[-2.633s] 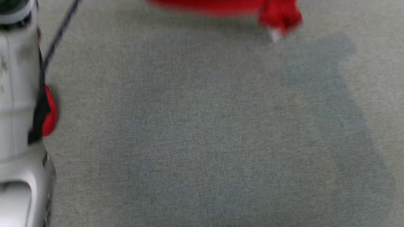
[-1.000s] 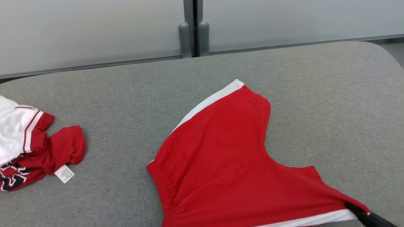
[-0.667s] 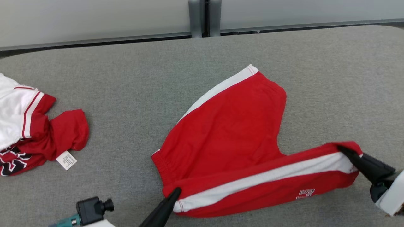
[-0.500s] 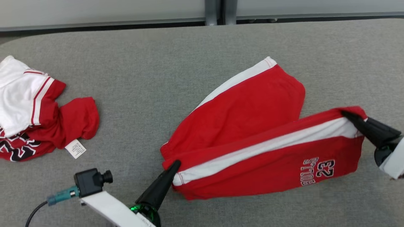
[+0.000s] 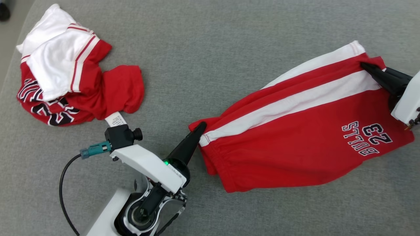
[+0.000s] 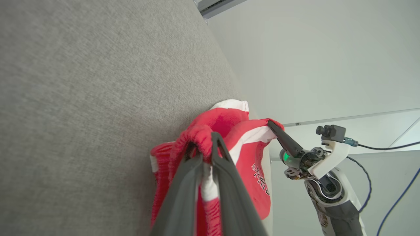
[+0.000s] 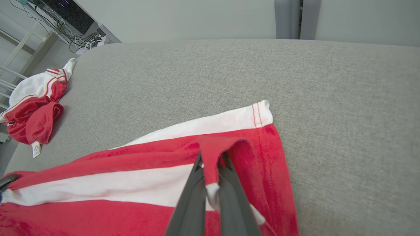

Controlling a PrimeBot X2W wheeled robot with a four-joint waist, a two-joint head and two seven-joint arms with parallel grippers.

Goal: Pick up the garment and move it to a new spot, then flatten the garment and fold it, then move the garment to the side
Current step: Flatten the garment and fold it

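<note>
Two grippers hold the shorts, one at each end. Our left gripper is pinched narrow on the waistband corner, with red elastic bunched between its fingers in the left wrist view. Our right gripper is clamped tight on a fold of the hem at the other end.

The shorts lie on the grey cushion, right of centre in the head view, with one leg doubled over the other and the print side up. Their long axis runs from the waistband, low and toward our left, up to the hems at our right. It falls almost on the line between the two grippers, and the cloth is drawn out along it. A crumpled jersey sits well apart to the left.

We judge the leg-over-leg fold nearly laid. The next fold would cross this axis, carrying one end toward the other. Neither arm is nearer, since each already has its own end. If the hem goes to the waistband, the right arm travels leftward along the axis.
</note>
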